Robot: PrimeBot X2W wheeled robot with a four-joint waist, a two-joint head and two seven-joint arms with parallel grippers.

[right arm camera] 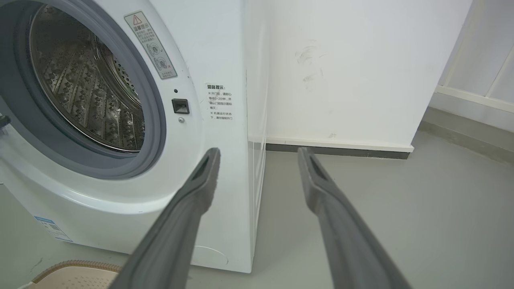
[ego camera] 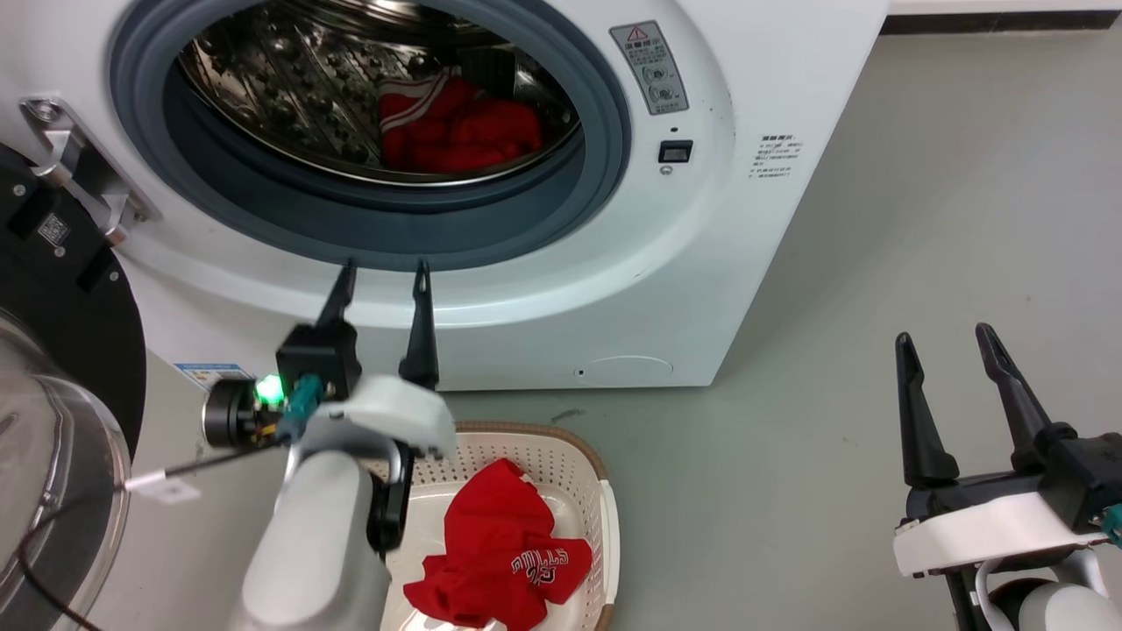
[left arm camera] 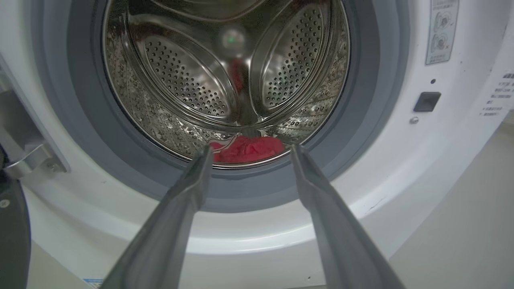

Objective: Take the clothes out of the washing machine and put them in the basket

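The white washing machine (ego camera: pixel 666 289) stands with its door swung open. One red garment with striped trim (ego camera: pixel 456 127) lies at the bottom of the steel drum; its top edge (left arm camera: pixel 247 150) peeks over the seal in the left wrist view. A second red garment lettered BULLS (ego camera: pixel 504 548) lies in the cream basket (ego camera: pixel 605 517) on the floor before the machine. My left gripper (ego camera: pixel 386 273) is open and empty, fingertips just below the grey seal, pointing at the drum mouth. My right gripper (ego camera: pixel 945 337) is open and empty over the floor, right of the machine.
The open glass door (ego camera: pixel 53 456) with its black rim juts out at the left, close to my left arm. Grey floor (ego camera: pixel 920 219) stretches to the machine's right. A white wall (right arm camera: pixel 341 68) with a dark skirting stands behind the machine.
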